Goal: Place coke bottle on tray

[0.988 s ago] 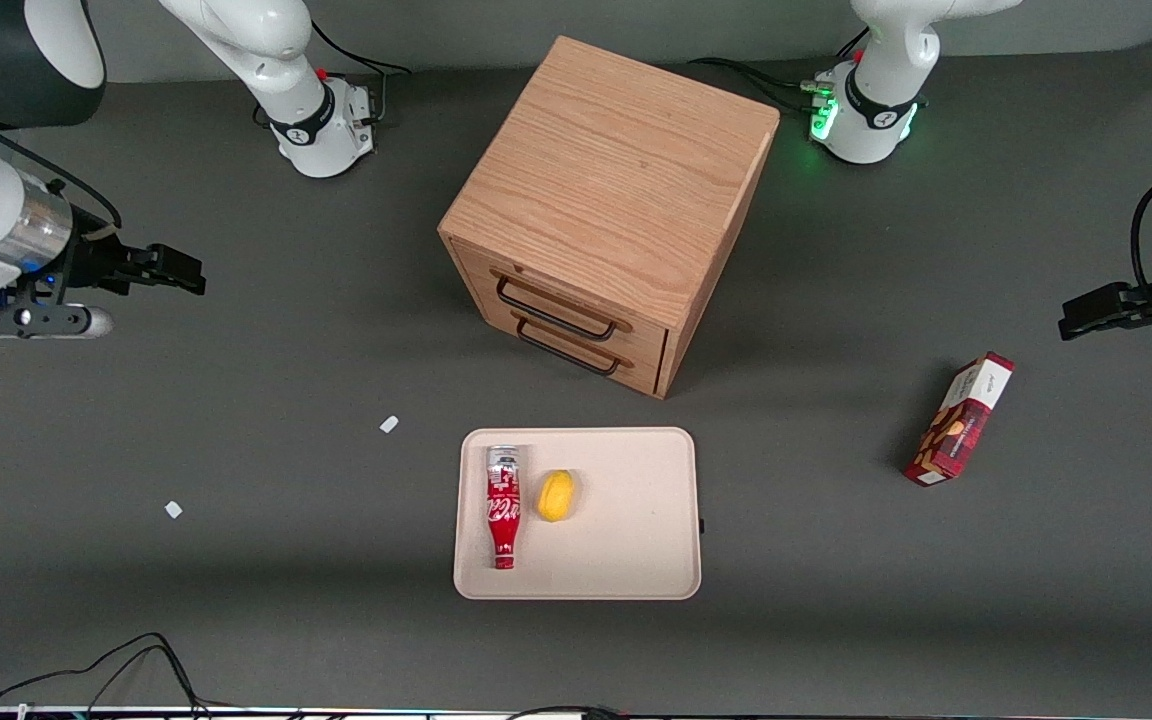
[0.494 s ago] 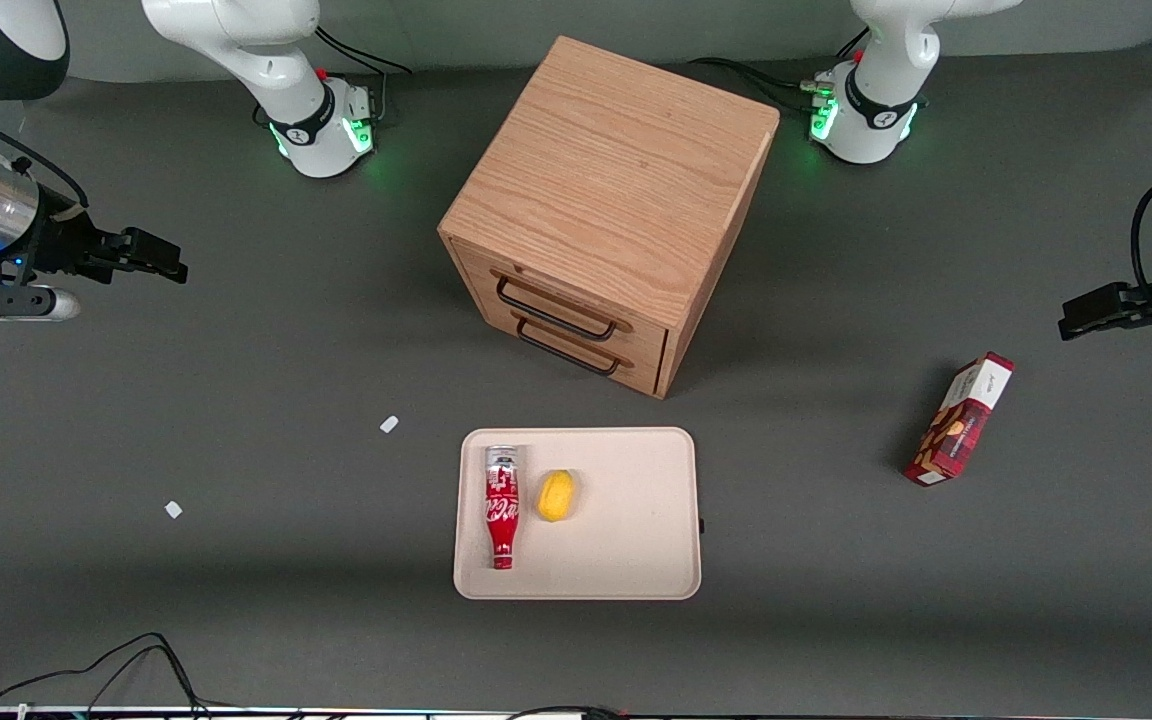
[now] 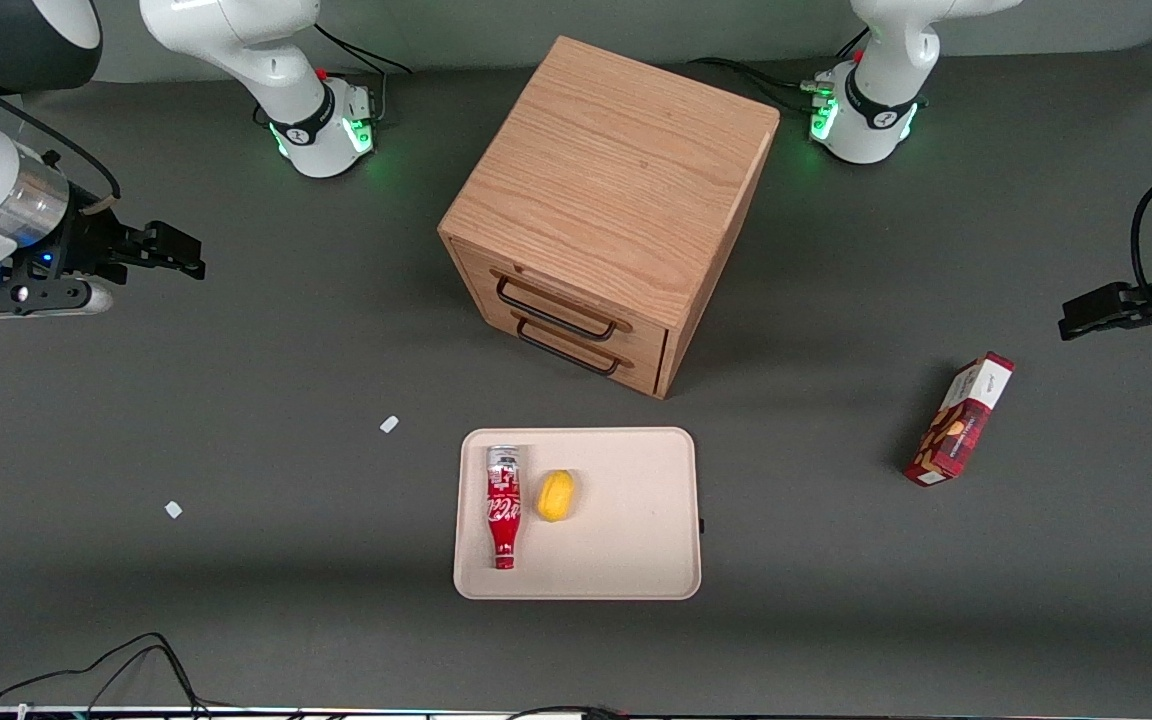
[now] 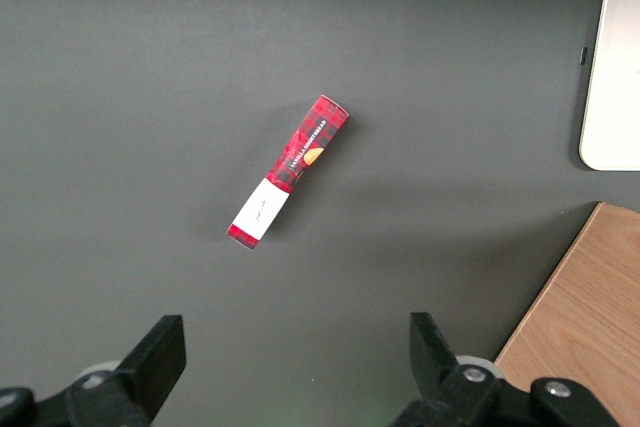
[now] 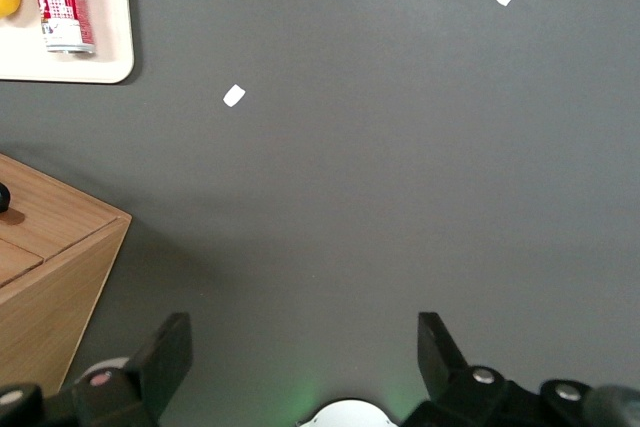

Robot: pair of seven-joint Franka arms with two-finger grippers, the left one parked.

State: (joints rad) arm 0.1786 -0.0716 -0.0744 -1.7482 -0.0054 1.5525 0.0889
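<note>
The red coke bottle (image 3: 503,508) lies on its side on the cream-beige tray (image 3: 636,540), along the tray edge nearest the working arm, cap pointing toward the front camera. It also shows in the right wrist view (image 5: 60,2), lying on the tray (image 5: 110,57). My right gripper (image 3: 181,252) hangs open and empty above bare table, far from the tray toward the working arm's end. In the right wrist view the gripper (image 5: 302,347) has nothing between its fingers.
A yellow lemon-like fruit (image 3: 556,495) lies on the tray beside the bottle. A wooden two-drawer cabinet (image 3: 611,200) stands farther from the front camera than the tray. A red snack box (image 3: 960,418) lies toward the parked arm's end. Two white scraps (image 3: 389,424) (image 3: 173,510) lie on the table.
My right gripper drew back toward the working arm's end, then shifted a little back toward the table's middle. The bottle, tray and fruit have not moved.
</note>
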